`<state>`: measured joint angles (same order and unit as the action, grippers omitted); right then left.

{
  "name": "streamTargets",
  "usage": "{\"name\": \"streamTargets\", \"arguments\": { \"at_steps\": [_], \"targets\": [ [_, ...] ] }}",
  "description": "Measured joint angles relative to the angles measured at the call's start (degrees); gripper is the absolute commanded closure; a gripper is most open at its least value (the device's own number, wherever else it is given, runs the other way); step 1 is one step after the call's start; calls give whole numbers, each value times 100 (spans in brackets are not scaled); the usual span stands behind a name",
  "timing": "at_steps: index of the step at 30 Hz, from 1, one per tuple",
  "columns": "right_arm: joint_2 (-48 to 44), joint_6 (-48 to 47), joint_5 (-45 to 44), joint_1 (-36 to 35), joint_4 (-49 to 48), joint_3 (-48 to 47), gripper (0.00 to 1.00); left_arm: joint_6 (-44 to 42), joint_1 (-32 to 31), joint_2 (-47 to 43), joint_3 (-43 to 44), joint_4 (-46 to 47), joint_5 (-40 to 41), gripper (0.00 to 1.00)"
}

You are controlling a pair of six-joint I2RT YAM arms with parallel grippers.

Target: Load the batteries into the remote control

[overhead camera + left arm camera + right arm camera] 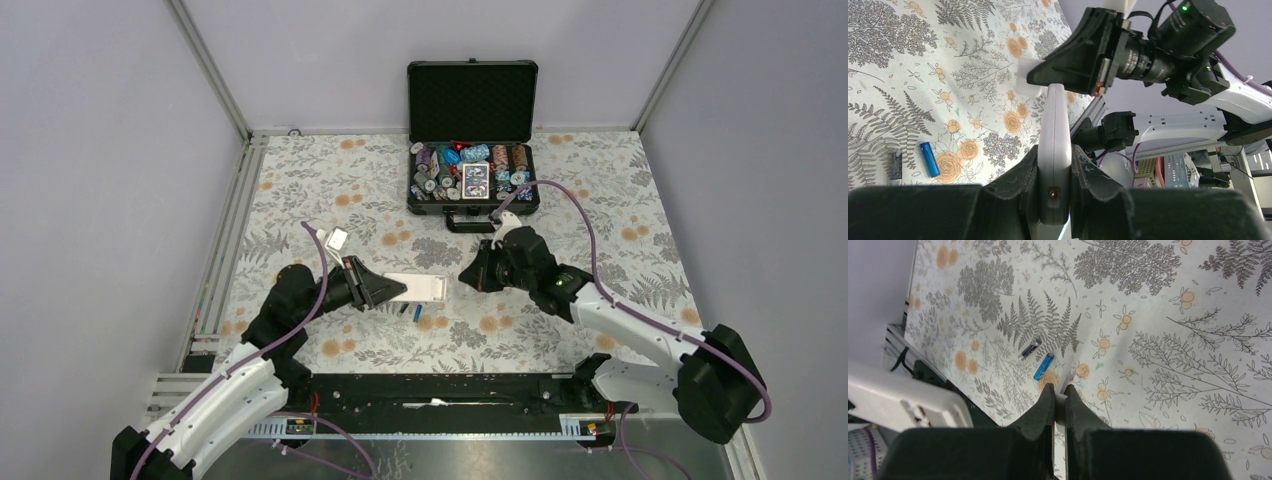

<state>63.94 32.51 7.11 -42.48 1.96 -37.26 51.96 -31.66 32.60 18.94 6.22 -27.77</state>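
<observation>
arms: white shells, chunky black joints
cables: purple, kinda loopy
fingers: black wedges
light: tiny green

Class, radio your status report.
Left claw shut on white rectangular remote. Right claw shut on thin white panel. Blue battery, dark battery loose on floral tablecloth.

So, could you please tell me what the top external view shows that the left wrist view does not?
Only the top external view shows the open black chip case, at the far edge. The left wrist view shows the thin white flat piece pinched in the right pincer. Both show the white rectangular remote control clamped in the left pincer, and the small dark cylindrical battery and small blue cylindrical battery lying loose on the floral tablecloth.
</observation>
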Motion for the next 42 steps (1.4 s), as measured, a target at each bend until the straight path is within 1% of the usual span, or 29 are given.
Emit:
{"name": "streamTargets", "arguments": {
  "at_steps": [14,25,33,36,39,42],
  "targets": [
    [949,605,605,1156,-1307,437,100,208,0,52,-55,181,-33,100],
    [1956,997,1062,1707,-2225,688,100,520,0,444,-273,767,-238,100],
    [2483,1211,1287,1969,-2601,767,100,817,0,584,-424,1211,-326,100],
    [2533,1268,1325,2020,-2673,791,92,977,0,732,-544,1464,-334,100],
    [2540,1300,1327,2061,-2673,791,77,1158,0,964,-671,1705,-341,100],
    [2546,1329,1290,2094,-2647,793,67,1335,0,1191,-772,1932,-343,100]
  ]
}}
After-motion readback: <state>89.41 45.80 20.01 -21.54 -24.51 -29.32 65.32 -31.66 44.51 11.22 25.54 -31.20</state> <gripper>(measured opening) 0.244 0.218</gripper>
